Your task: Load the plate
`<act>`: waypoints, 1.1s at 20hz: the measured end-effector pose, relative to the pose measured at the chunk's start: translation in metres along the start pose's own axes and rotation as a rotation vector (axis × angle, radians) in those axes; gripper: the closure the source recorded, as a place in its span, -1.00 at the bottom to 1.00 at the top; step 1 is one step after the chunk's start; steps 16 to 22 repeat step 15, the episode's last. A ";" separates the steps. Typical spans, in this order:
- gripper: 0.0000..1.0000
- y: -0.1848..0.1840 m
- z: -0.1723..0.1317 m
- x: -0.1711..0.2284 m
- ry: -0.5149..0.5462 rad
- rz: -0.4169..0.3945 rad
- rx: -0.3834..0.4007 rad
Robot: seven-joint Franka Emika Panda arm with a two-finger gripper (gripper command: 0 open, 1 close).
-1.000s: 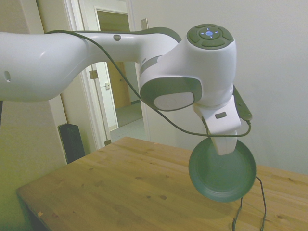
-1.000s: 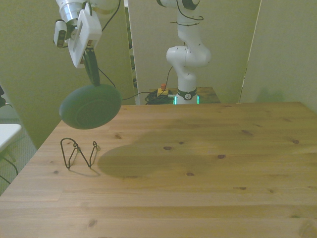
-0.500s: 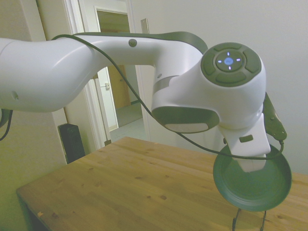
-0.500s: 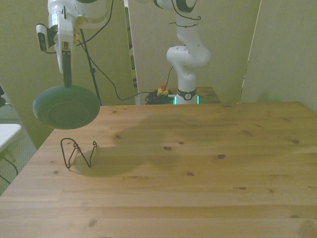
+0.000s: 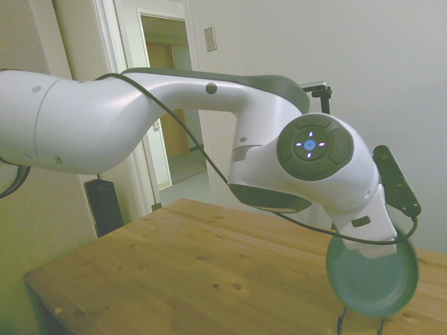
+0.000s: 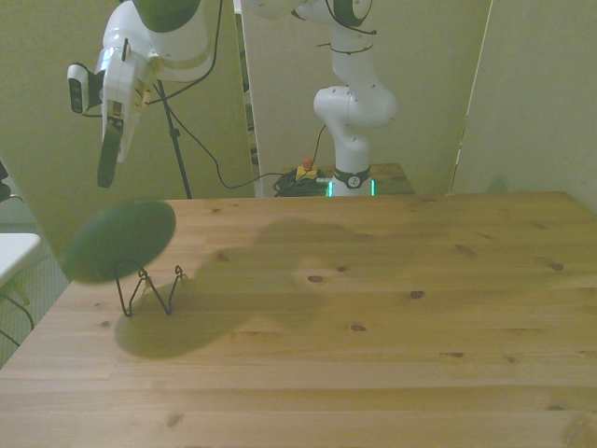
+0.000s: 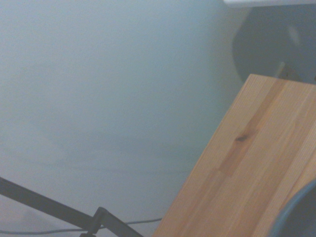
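Tilting on edge, the plate (image 6: 119, 243) shows as a blurred dark green disc above the table's (image 6: 392, 364) corner at the front view's left. Its lower rim overlaps the top of the wire rack (image 6: 149, 289), which stands upright on the wood; contact between them cannot be judged through the blur. The gripper (image 6: 105, 177) hangs above the plate, tilted nearer level than straight down. From the front a strip of wall shows between its tip and the plate's upper rim. Whether it is apart or together cannot be told. In the side view the plate (image 5: 372, 276) sits just below the white wrist, face toward the camera, also smeared. A broad shadow lies on the table beside the rack.
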State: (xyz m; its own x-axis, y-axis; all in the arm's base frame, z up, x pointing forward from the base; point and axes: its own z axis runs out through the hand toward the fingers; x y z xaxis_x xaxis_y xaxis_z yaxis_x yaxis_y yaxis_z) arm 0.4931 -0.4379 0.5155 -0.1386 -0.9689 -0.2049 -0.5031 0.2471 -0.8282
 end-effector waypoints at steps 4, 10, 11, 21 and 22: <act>1.00 0.014 0.001 -0.016 -0.015 -0.029 -0.002; 1.00 0.029 -0.011 -0.031 -0.042 -0.072 -0.032; 1.00 0.031 -0.015 -0.035 -0.055 -0.096 -0.057; -1.00 0.021 -0.058 -0.053 -0.135 -0.153 -0.121; -1.00 0.021 -0.058 -0.053 -0.135 -0.153 -0.121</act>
